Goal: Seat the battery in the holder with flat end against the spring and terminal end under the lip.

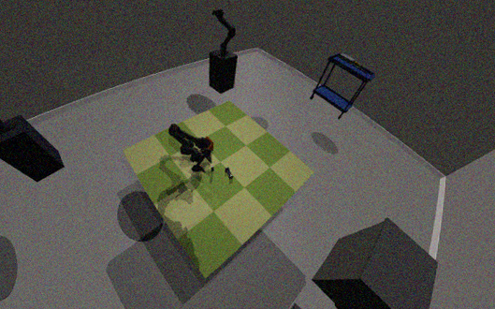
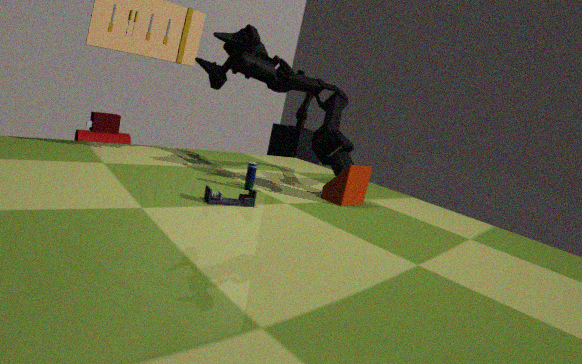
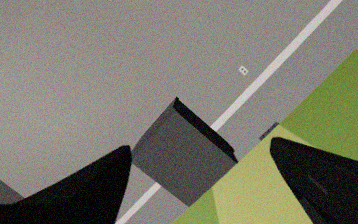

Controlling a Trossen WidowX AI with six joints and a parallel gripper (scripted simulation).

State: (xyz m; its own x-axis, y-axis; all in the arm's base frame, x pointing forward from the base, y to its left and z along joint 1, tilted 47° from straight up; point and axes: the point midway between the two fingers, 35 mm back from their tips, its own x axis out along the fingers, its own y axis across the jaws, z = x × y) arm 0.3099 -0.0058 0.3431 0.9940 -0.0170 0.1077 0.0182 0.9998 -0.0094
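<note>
The battery (image 1: 212,168) (image 2: 251,175), blue with a greenish lower part, stands upright on the green checkered mat (image 1: 243,218) (image 2: 320,240). The dark holder (image 1: 228,173) (image 2: 230,201) lies on the mat, apart from the battery, with raised ends and a low middle. In the exterior view the holder's right end hides the battery's foot. No battery shows in the holder. My gripper (image 2: 206,46) (image 3: 201,148) is wide open and empty, high above the mat. Neither battery nor holder shows in the wrist view. The battery's terminal end is too small to tell.
An orange block (image 2: 352,187) is at my arm's base. Away from the mat stand a blue cart (image 1: 333,98), a big dark box (image 1: 397,260) and black pedestals (image 1: 222,71) with other arms. A red object (image 2: 104,136) and a tool board (image 2: 140,42) show behind.
</note>
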